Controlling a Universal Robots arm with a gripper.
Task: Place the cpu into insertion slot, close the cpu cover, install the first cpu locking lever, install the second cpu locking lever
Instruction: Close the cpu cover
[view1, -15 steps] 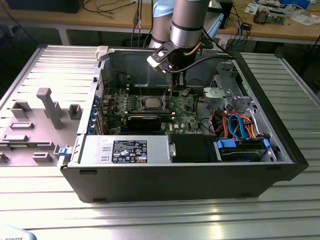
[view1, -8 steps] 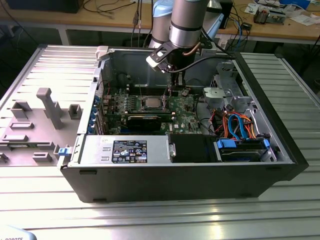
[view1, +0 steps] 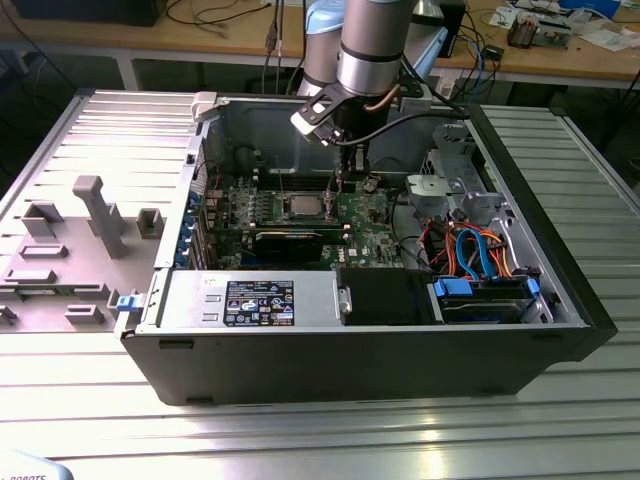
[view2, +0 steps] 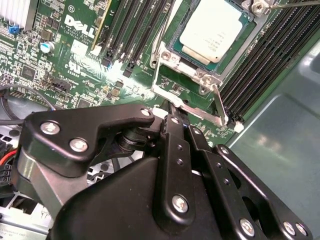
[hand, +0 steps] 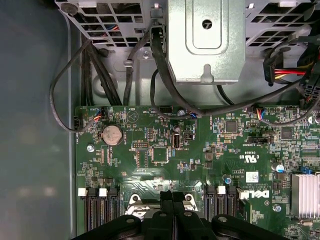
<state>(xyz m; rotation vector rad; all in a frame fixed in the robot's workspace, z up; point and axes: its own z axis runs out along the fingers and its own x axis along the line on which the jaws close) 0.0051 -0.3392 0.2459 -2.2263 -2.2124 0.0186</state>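
The cpu (view2: 212, 30), silver face up, lies in the insertion slot (view2: 175, 50) on the green board; in the exterior view the cpu (view1: 303, 207) sits mid-board. The cpu cover (view2: 189, 103), a thin silver frame, stands tilted open off the socket's edge, with green board showing through its window. My gripper (view2: 172, 109) is shut, its black fingertips together right at the cover's free edge, and nothing shows between them. In the first wrist view the gripper (hand: 172, 194) sits over the socket frame. From outside, the gripper (view1: 345, 180) hangs just beside the socket. Two thin lever rods (view1: 281, 187) stand up.
Black memory slots (view2: 260, 60) flank the socket. A coin battery (hand: 112, 134) sits on the board; a metal drive cage (hand: 205, 40) and black cables (hand: 95, 70) lie beyond the board. The case wall (view1: 215, 130), power supply (view1: 250, 300) and cabled drive bay (view1: 480, 250) hem the arm in.
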